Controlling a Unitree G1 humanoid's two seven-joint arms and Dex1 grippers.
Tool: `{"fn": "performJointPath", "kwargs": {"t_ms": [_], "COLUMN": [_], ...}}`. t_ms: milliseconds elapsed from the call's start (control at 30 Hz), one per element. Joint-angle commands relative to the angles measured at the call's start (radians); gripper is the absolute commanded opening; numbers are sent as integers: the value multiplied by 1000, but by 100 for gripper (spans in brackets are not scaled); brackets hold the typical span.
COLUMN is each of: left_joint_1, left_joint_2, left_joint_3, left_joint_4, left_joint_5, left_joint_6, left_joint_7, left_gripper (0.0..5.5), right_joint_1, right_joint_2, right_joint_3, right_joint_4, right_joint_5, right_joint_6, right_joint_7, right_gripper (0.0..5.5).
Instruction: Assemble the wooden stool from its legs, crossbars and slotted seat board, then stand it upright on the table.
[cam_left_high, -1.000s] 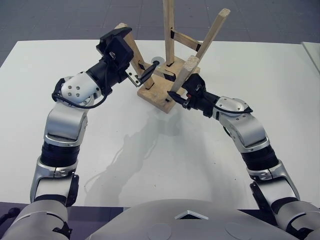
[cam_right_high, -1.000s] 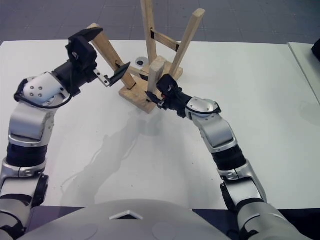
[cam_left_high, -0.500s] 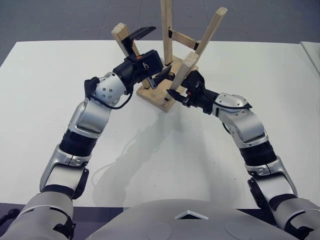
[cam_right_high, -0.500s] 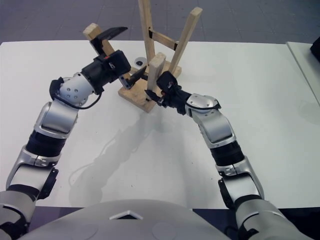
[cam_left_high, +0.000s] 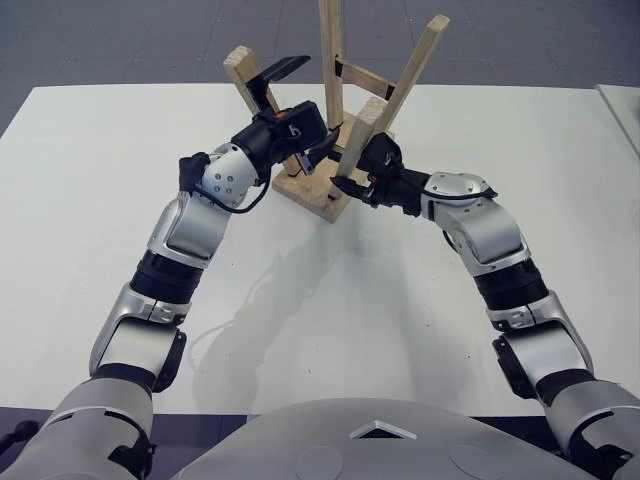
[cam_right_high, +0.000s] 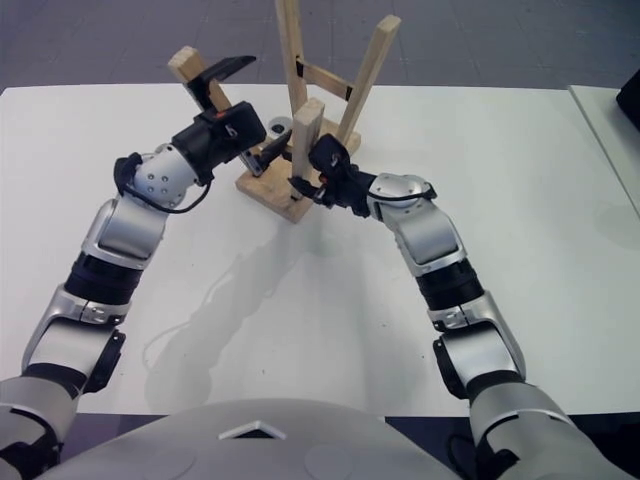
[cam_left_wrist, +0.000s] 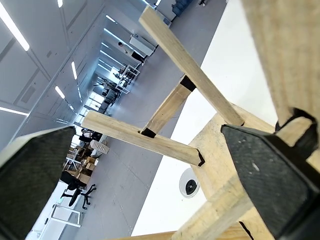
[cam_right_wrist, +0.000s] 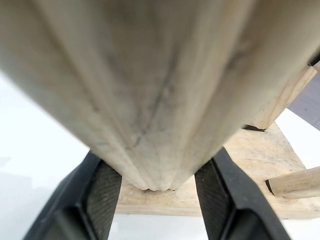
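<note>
Far out on the white counter (cam_left_high: 450, 330), at your 12 o'clock, the stool is sitting upside down, its slotted seat board (cam_left_high: 312, 195) lying flat on the counter and its legs pointing up. Your right gripper (cam_left_high: 348, 186) is coming in from the board's 3 o'clock side and is clamping the near leg (cam_left_high: 362, 135) low down, just above the board, with a finger pressing on each side of it. Your left gripper (cam_left_high: 318, 103) is coming in from 9 o'clock with its fingers spread wide and gripping nothing, one finger lying up by the top of the left leg (cam_left_high: 243, 68), the other down near the board. Beyond them, a crossbar (cam_left_high: 365, 77) is joining the tall middle leg (cam_left_high: 332, 40) to the slanting leg (cam_left_high: 420, 60) at 1 o'clock. A small round disc (cam_right_high: 280, 125) is lying on the counter just behind the board.
</note>
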Motion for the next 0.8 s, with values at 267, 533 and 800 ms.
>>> {"fn": "performJointPath", "kwargs": {"t_ms": [267,533,800], "left_joint_1": [63,115,62], "left_joint_2": [49,63,-9], "left_joint_3": [-95,-115,29], "left_joint_4": [72,63,63], "left_joint_5": [121,131,59], "left_joint_6": [38,54,-37], "left_joint_7": [-72,-92,100], "left_gripper": [540,540,540], "right_joint_1": [57,62,62], "right_joint_2": [-77,-73,-58], "right_joint_3": [177,203,145], "right_joint_4": [146,221,195], "right_joint_5": [-110,-121,-105], "right_joint_6": [183,193,151], "right_joint_7": [92,90,42], "right_gripper": [202,202,202]}}
